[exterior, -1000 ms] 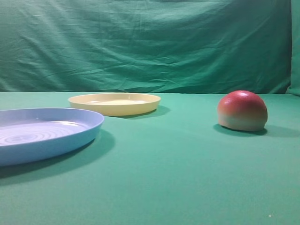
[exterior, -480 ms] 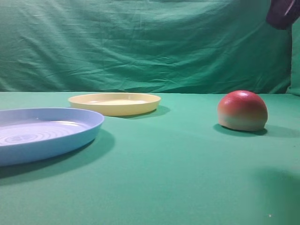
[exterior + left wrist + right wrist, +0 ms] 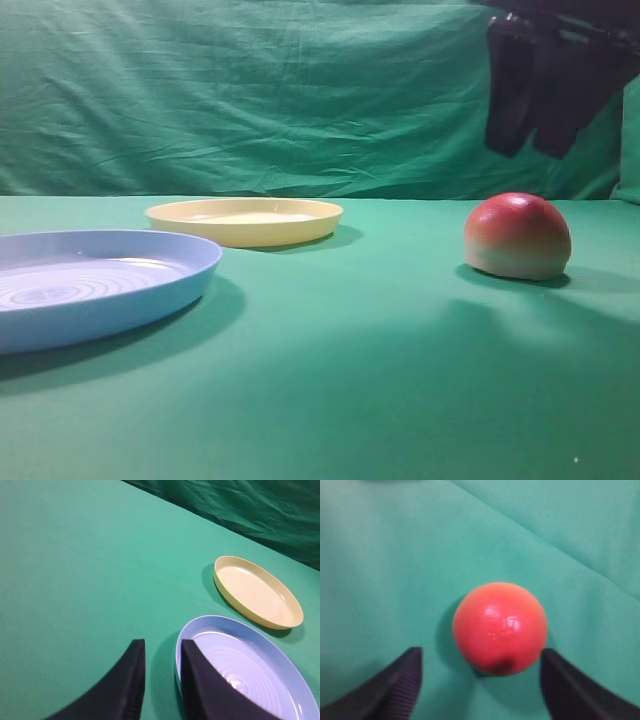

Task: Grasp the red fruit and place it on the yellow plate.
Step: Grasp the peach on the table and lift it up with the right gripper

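**Fruit sits straight below the right claw**

Fruit and claw line up almost vertically, and that is what the coming move depends on. The red fruit point(image 3: 517, 236) rests on the green worktop point(image 3: 350, 380) at the right of the scene, dome up, with its pale base on the cloth. The right claw point(image 3: 531, 90) hangs well above it, apart from it, fingers pointing down. From the right wrist view the red fruit point(image 3: 500, 628) lies between the two dark fingers point(image 3: 395, 687), which are spread wide enough that both sides of the fruit show clear cloth. The fruit is round from above, so no long axis sets the grip angle; a plain descent looks enough.

The yellow plate point(image 3: 245, 220) lies to the far left of the fruit, well apart from it, with the larger blue plate point(image 3: 95, 285) nearer and further left. The carry would therefore run leftward and away.

The left claw point(image 3: 160, 680) is out over the left side, just beside the rim of the blue plate point(image 3: 250, 675), its fingers spread by a narrow gap and holding nothing. The right arm is plainly the nearer one to the fruit.
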